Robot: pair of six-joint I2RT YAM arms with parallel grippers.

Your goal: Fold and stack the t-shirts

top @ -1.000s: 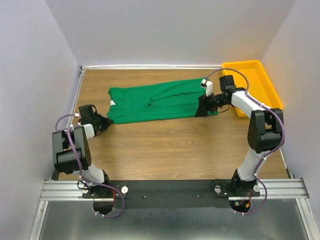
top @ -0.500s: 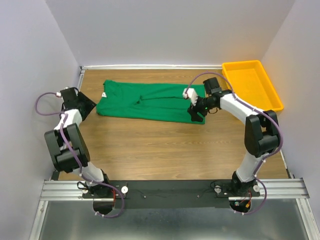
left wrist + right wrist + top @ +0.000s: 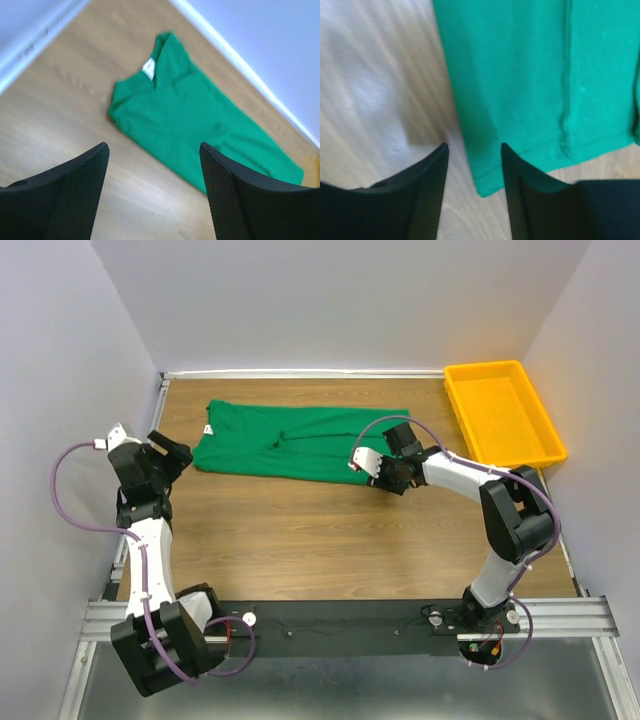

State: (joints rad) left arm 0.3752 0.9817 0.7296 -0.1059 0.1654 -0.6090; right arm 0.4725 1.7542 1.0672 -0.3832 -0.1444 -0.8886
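Observation:
A green t-shirt, folded into a long strip, lies flat across the back of the wooden table, its collar and white label at the left end. My left gripper hovers left of the collar, open and holding nothing. In the left wrist view the t-shirt lies beyond the left gripper. My right gripper sits low at the shirt's right near corner. In the right wrist view the right gripper is open with a narrow gap, and the hem corner of the t-shirt lies between the fingers.
A yellow bin stands at the back right corner, with nothing visible in it. White walls close the table at the back and both sides. Bare wood stretches between the shirt and the arm bases.
The left gripper opened, released the collar end and pulled away to the left. The shirt slid left, then stayed. The right gripper moved to the hem corner and its jaws narrowed.

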